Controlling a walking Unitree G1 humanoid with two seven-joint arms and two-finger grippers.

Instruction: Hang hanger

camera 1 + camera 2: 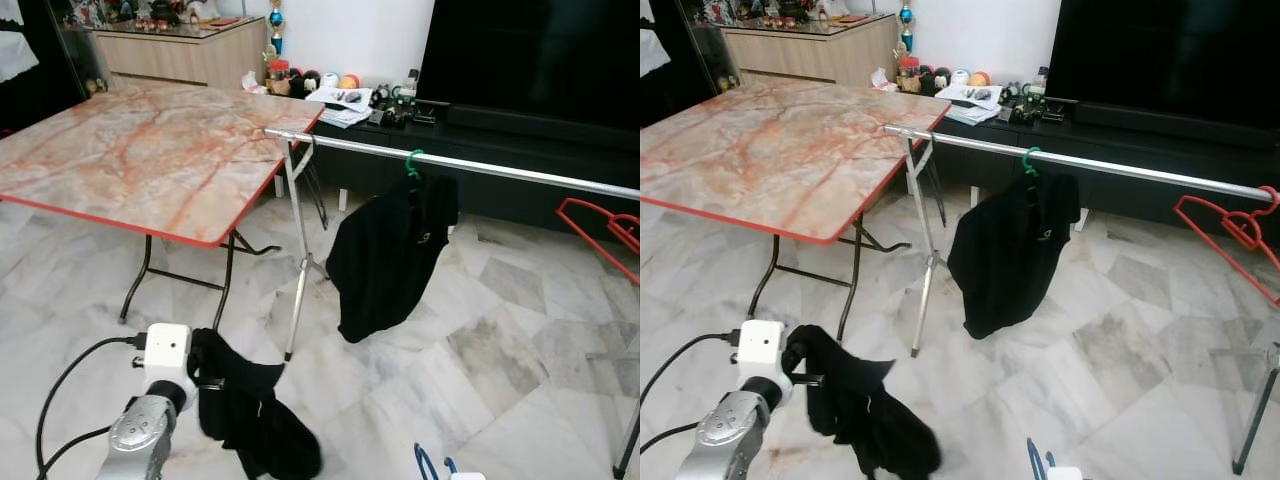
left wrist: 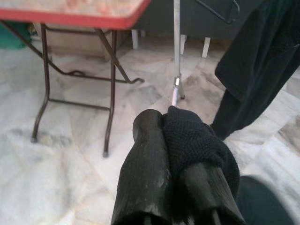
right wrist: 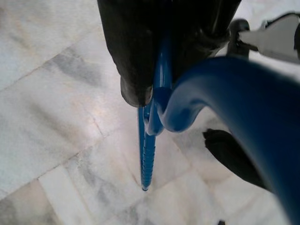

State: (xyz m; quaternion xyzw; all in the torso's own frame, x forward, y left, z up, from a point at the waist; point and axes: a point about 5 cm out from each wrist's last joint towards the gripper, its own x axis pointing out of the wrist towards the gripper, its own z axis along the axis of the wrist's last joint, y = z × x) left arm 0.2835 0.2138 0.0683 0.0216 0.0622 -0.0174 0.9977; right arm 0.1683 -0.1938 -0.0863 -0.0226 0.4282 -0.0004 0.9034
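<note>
Blue hanger (image 3: pixel 154 93) is low at the robot's right, over the marble floor (image 1: pixel 520 330), well short of the rail (image 1: pixel 480 165). Right gripper (image 3: pixel 161 70): jaws pinching the hanger. Left gripper (image 2: pixel 176 140): jaws pressed on a black garment (image 1: pixel 250 410) (hanging limp). Step in hand, judged: dressing the hanger. Next: feed it into the garment, then lift its hook onto the rail.
</note>
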